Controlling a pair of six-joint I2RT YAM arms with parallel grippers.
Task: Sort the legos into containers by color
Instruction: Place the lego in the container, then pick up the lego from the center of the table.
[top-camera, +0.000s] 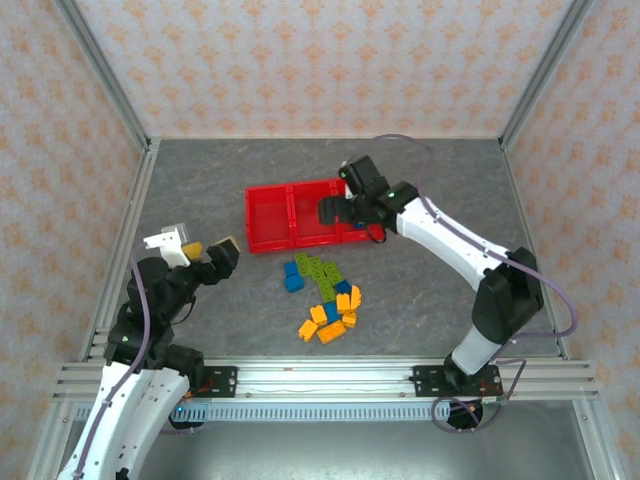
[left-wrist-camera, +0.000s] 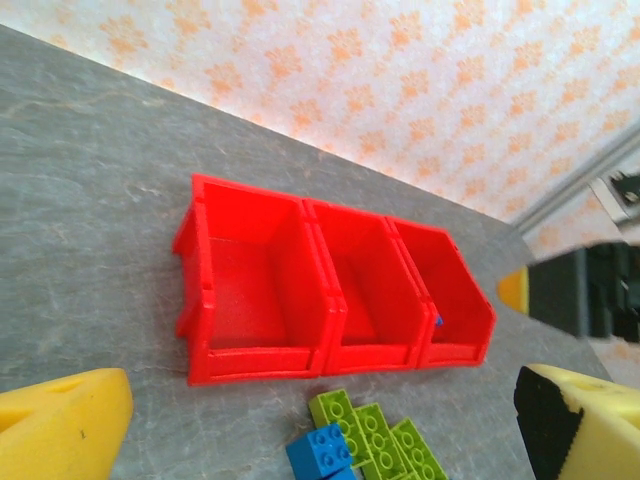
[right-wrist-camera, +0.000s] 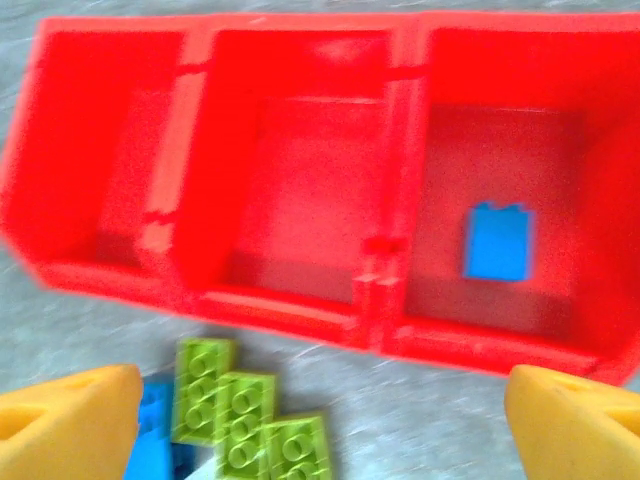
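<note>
**Top external and both wrists: sorting by colour**

Top external: the red tray (top-camera: 268, 215) sits mid-frame. The right gripper (top-camera: 338, 208) hangs over its right end, and loose bricks (top-camera: 325, 295) lie just below it. The left gripper (top-camera: 197, 247), at lower left, gapes empty.

Left wrist: yellow pads (left-wrist-camera: 60, 425) are spread wide at the bottom corners, with the tray above and green bricks (left-wrist-camera: 375, 435) between.

Right wrist: fingers (right-wrist-camera: 70, 415) are parted and hold nothing. A blue brick (right-wrist-camera: 498, 243) lies in the tray's right-hand compartment.
</note>
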